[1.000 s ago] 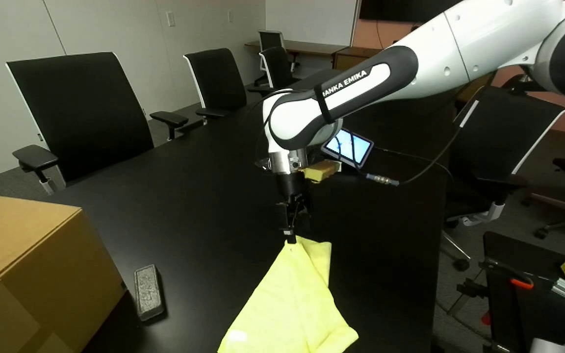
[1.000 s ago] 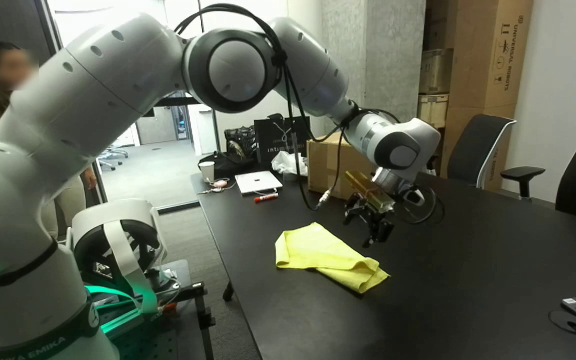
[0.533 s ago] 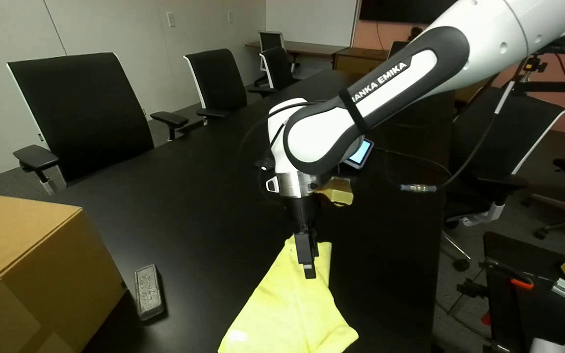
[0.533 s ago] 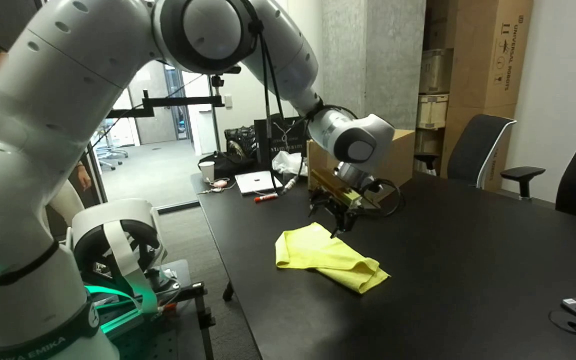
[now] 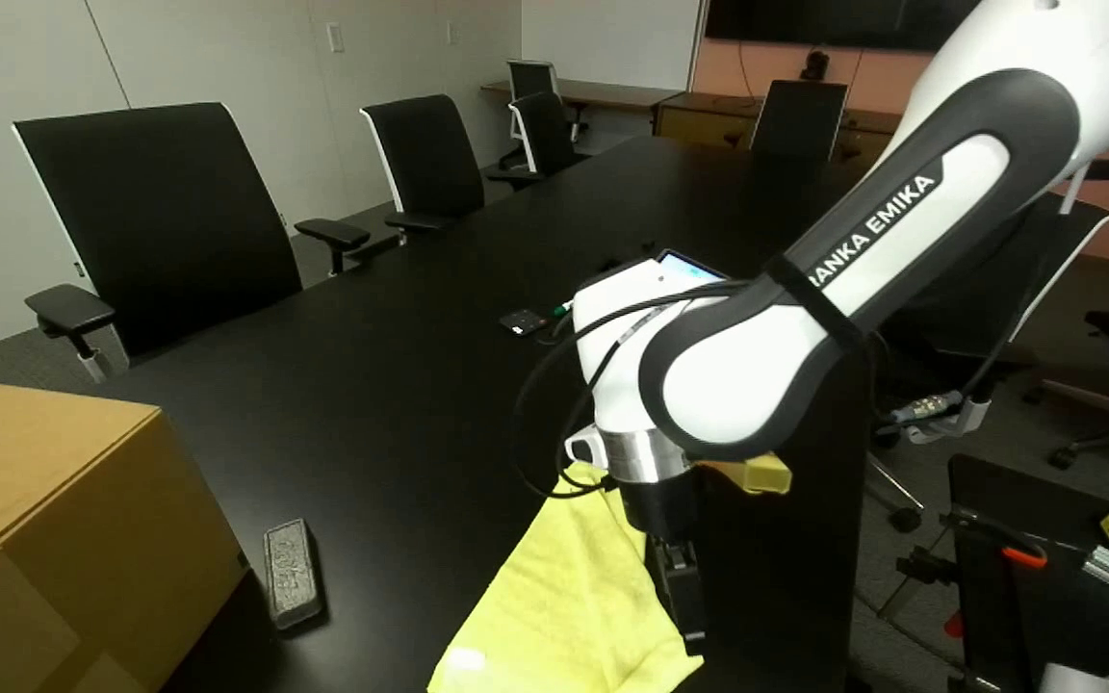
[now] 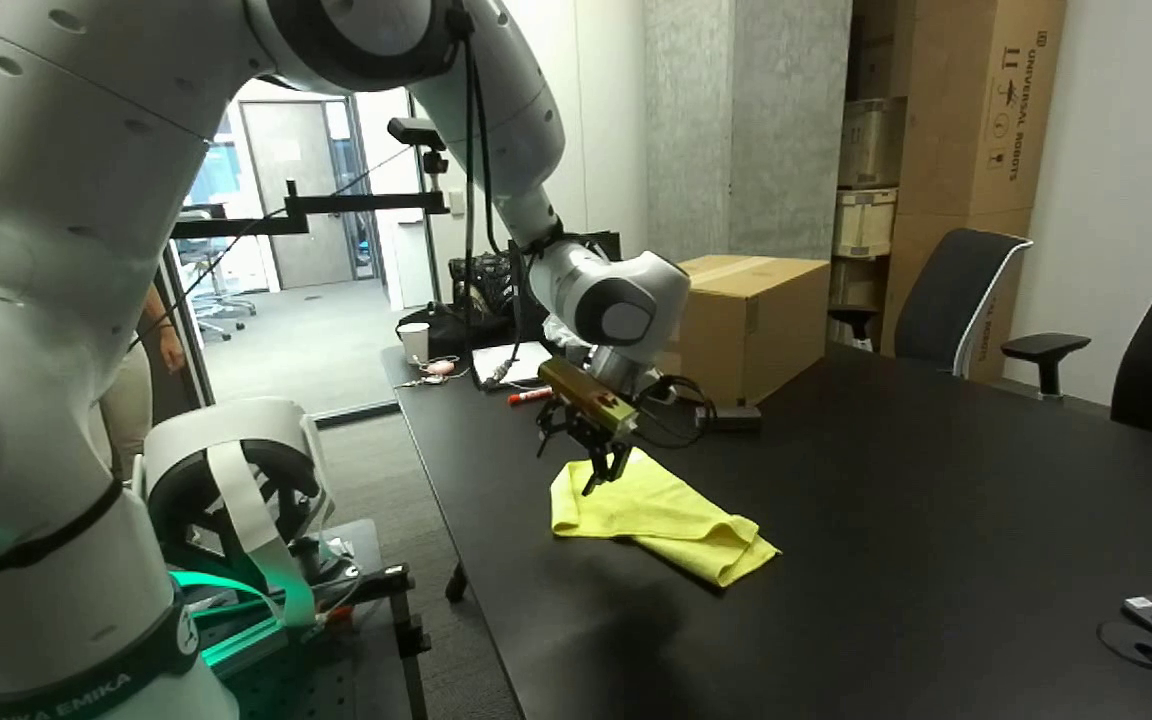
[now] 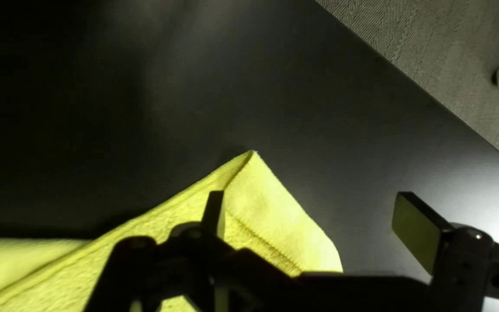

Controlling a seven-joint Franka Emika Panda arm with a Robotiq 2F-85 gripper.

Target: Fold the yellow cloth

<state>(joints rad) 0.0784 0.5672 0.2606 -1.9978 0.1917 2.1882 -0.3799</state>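
Observation:
The yellow cloth (image 5: 554, 597) lies on the dark table in both exterior views (image 6: 651, 505), partly folded over itself. Its corner with a turned-over flap shows in the wrist view (image 7: 262, 190). My gripper (image 7: 314, 219) is open with its fingers wide apart and nothing between them but air. In the wrist view, the left finger overlaps the cloth near the flap and the right finger is over bare table. In the exterior views the gripper (image 5: 694, 640) hangs at the cloth's edge, fingers pointing down (image 6: 568, 467). The fingers look above the cloth; contact cannot be told.
A cardboard box (image 5: 83, 520) stands on the table, with a dark grey block (image 5: 292, 573) beside it. A laptop (image 6: 496, 362), red marker (image 6: 532, 396) and white cup (image 6: 414, 342) sit near the far end. The table edge (image 7: 422, 89) runs diagonally in the wrist view.
The arm has swept across above the cloth, from its one end to the opposite edge, and left in an exterior view. The cloth has not moved.

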